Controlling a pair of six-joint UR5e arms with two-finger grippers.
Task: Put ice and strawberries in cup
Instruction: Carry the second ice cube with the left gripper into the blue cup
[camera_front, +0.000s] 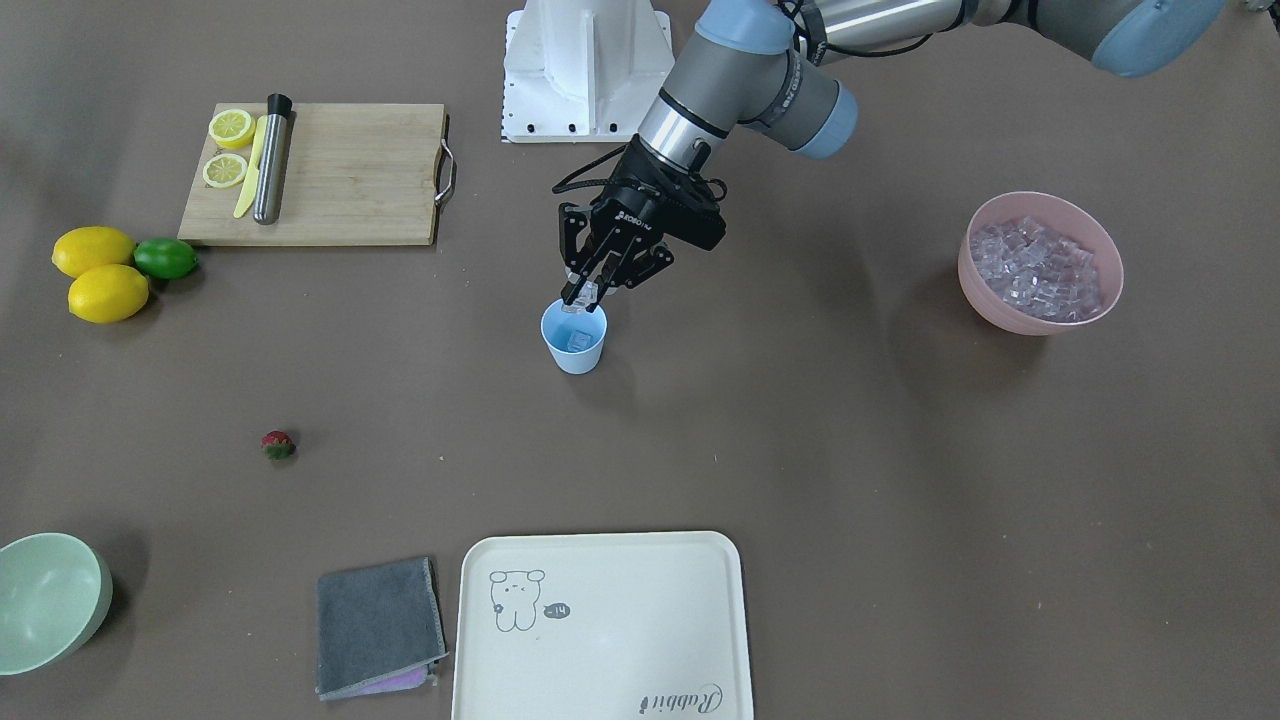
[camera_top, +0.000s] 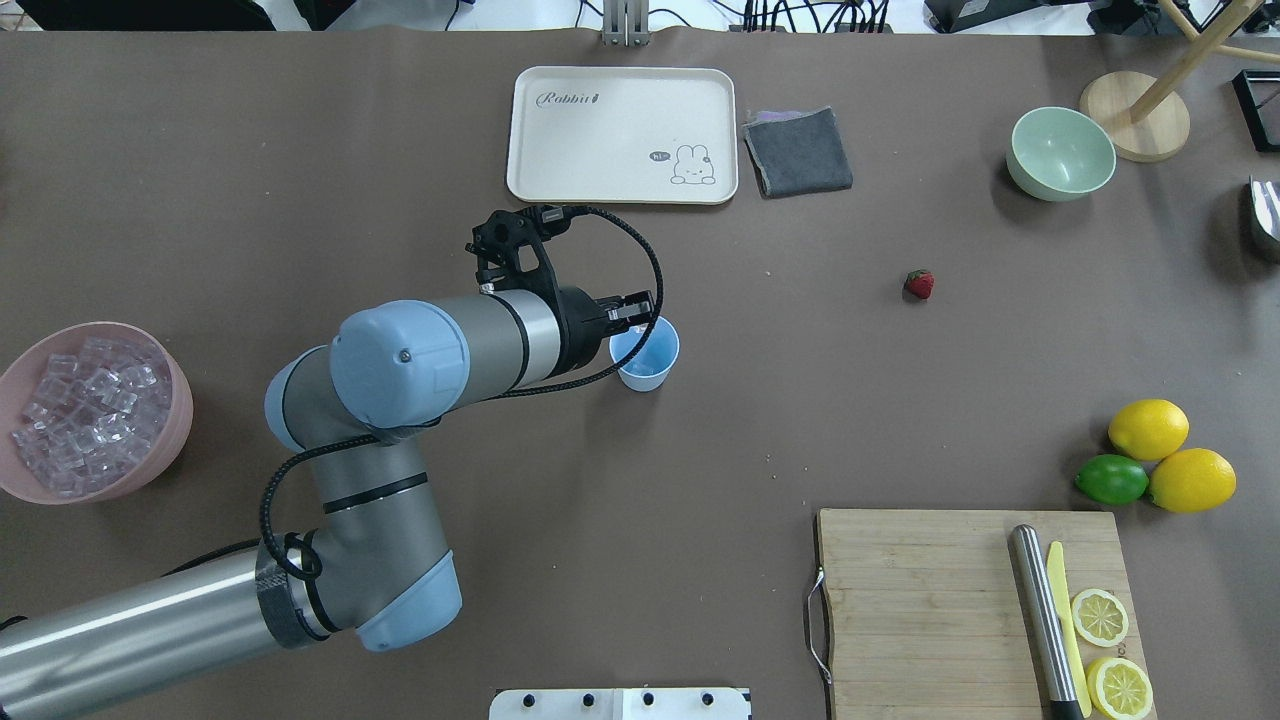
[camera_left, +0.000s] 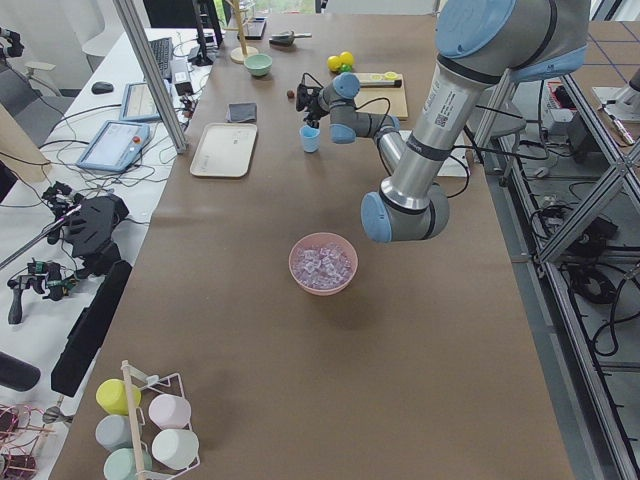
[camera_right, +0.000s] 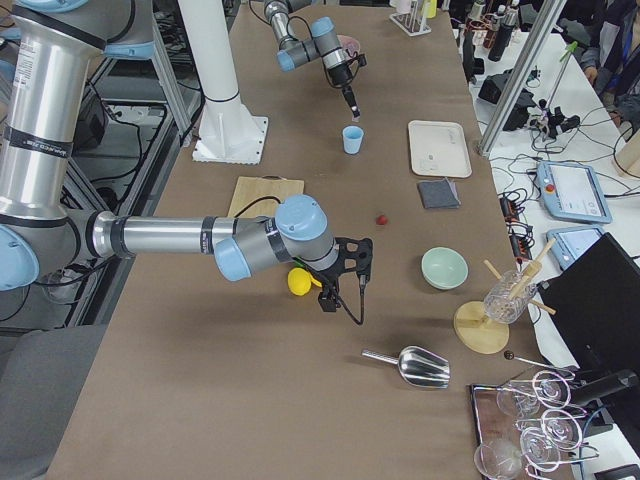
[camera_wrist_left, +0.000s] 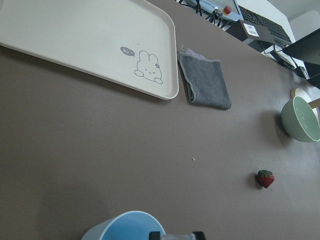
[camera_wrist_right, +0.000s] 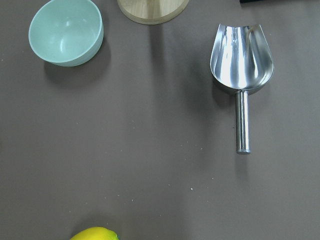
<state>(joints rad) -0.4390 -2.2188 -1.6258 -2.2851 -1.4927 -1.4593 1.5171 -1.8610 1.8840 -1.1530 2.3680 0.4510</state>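
Observation:
The light blue cup stands mid-table and has an ice cube inside. My left gripper hangs just over its rim, shut on a clear ice cube; it also shows in the overhead view. The left wrist view shows the cup's rim at the bottom edge. More ice fills the pink bowl. The strawberry lies alone on the table, also in the overhead view. My right gripper hovers far off near a lemon; it is open.
A cutting board holds lemon halves, a muddler and a yellow knife. Two lemons and a lime lie beside it. A white tray, grey cloth and pale green bowl line one edge. A metal scoop lies under the right wrist.

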